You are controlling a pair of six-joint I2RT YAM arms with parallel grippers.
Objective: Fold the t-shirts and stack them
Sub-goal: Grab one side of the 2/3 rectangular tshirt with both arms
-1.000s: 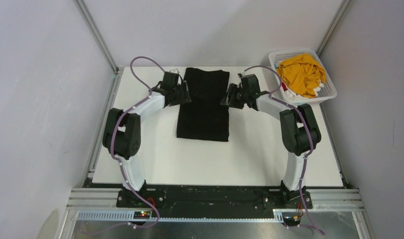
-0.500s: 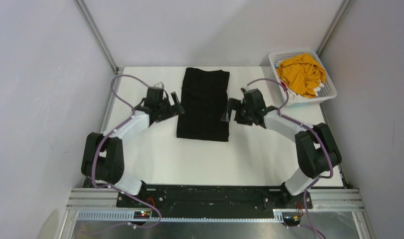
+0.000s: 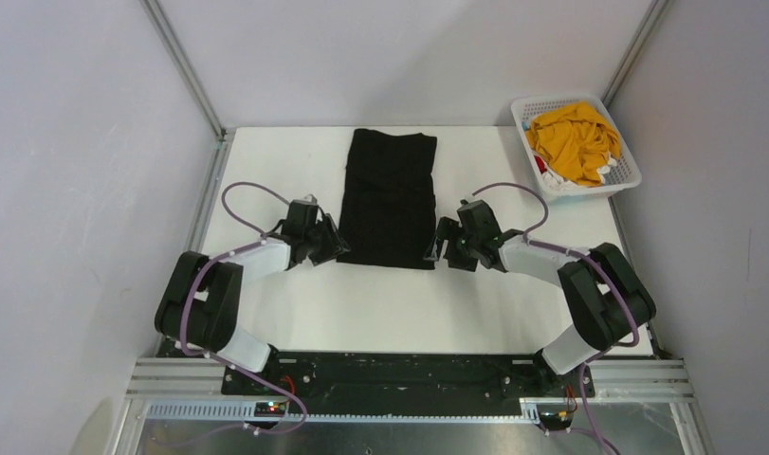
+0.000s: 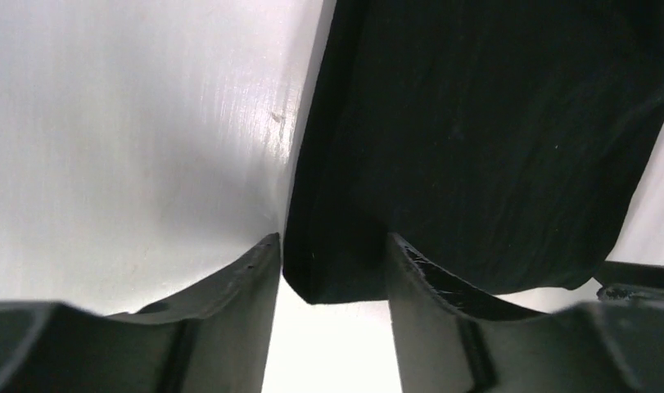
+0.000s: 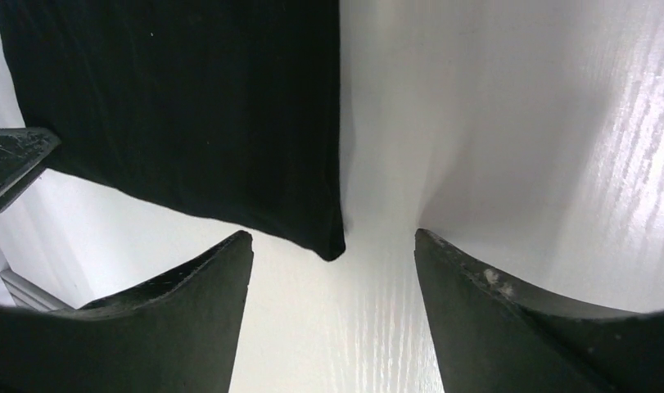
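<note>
White basket (image 3: 589, 191) far right, yellow shirt (image 3: 575, 142) inside, black shirt (image 3: 390, 199) centred

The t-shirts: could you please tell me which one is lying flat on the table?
The black t-shirt, a flat rectangle on the table; the mustard-yellow t-shirt lies crumpled in the white basket.

A flat white table (image 3: 399, 303) fills the enclosure; a plain pale grey left wall (image 3: 77, 190), back wall (image 3: 399, 57) and right wall (image 3: 712, 237) close it in; two aluminium struts (image 3: 186, 71) slant up from the far corners; a black base plate (image 3: 399, 379) and an aluminium rail (image 3: 399, 412) border the near edge; the light is soft and even, with a faint sheen on the tabletop.
</note>
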